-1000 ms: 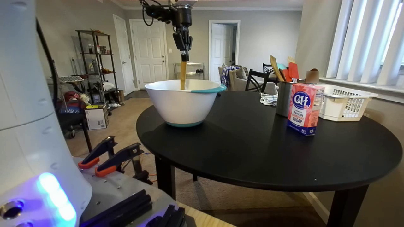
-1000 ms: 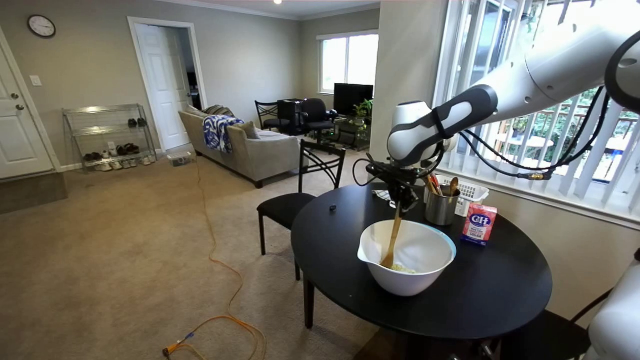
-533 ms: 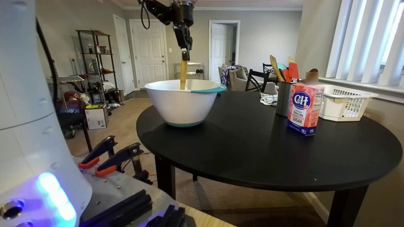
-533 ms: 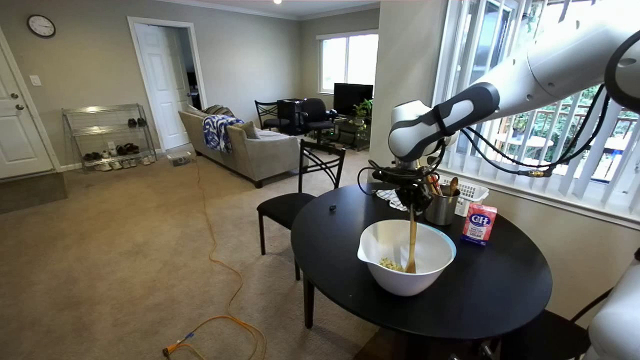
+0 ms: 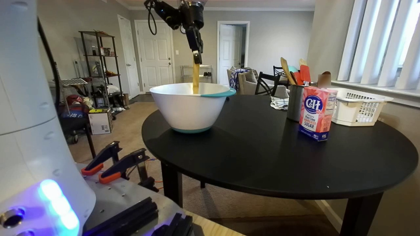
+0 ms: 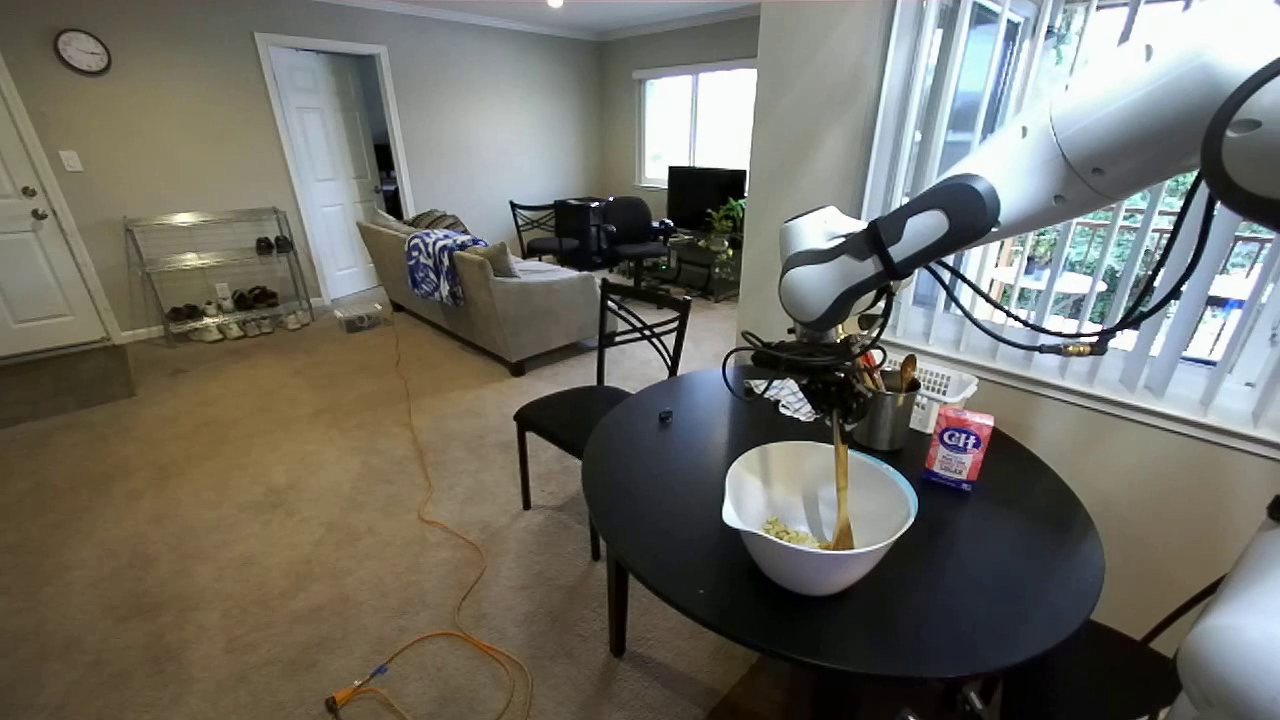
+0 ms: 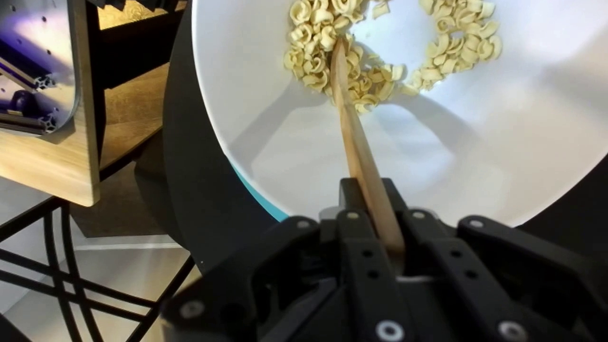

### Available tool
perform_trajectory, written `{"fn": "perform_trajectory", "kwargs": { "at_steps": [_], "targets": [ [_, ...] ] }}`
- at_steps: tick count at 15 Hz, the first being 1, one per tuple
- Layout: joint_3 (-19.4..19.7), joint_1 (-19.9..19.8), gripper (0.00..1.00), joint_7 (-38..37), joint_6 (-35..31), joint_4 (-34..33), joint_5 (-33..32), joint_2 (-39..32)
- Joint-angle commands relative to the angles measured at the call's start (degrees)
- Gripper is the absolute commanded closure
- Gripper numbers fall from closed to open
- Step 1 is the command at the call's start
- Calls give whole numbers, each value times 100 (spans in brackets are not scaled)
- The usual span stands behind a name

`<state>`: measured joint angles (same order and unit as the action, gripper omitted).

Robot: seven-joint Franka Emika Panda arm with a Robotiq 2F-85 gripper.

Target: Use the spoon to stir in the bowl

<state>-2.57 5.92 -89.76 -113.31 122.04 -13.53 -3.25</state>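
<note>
The white bowl stands upright on the black table, with a teal rim part and base, in both exterior views point(image 5: 188, 113) point(image 6: 815, 572). My gripper point(image 7: 373, 190) is shut on the handle of the wooden spoon point(image 7: 354, 133). It is above the bowl in both exterior views point(image 5: 197, 58) point(image 6: 838, 412). The spoon hangs nearly upright into the bowl, also in both exterior views point(image 5: 196, 77) point(image 6: 841, 485). Pale curled pasta pieces point(image 7: 311, 57) lie on the bowl's floor in the wrist view. The spoon's lower end is among them, partly hidden.
On the table point(image 5: 269, 164) stand a pink sugar carton point(image 5: 316, 113), a metal holder with utensils point(image 5: 294, 103) and a white slatted basket point(image 5: 357, 109). A checked cloth point(image 5: 279, 103) lies behind them. A black chair point(image 6: 580, 410) is beside the table.
The gripper and spoon have moved right in both exterior views, from the bowl's spout side toward its teal side. The spoon is more upright. The bowl has shifted very slightly.
</note>
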Motion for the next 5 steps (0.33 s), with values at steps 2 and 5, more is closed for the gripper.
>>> {"fn": "perform_trajectory", "kwargs": {
  "at_steps": [2,5],
  "targets": [
    [-6,-67,97,161,51,-114,158,-78],
    [-5,-60,97,120,47,-130,293,-76]
  ]
}}
